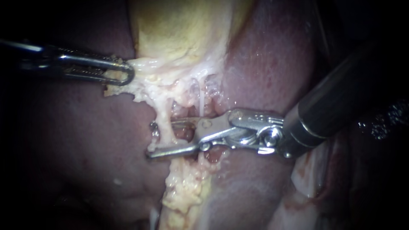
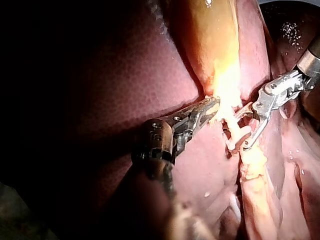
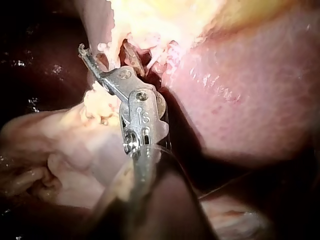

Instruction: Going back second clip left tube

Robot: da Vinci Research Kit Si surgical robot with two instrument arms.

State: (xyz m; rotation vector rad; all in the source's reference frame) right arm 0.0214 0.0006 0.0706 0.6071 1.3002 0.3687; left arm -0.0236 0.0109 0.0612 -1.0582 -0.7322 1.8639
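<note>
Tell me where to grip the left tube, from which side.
Probably the left tube on its bare stretch below the gallbladder, above the fatty strand, coming from the right with jaws crosswise. It stands taut and upright, since the left instrument holds the gallbladder's edge; the right instrument straddles it, jaws open.

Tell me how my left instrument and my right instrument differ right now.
The left instrument has jaws shut on pale tissue at the edge of the gallbladder; the right instrument has jaws open around a tube. The left instrument's jaws are looped and slotted; the right instrument's are slim prongs. Both are shiny metal.
</note>
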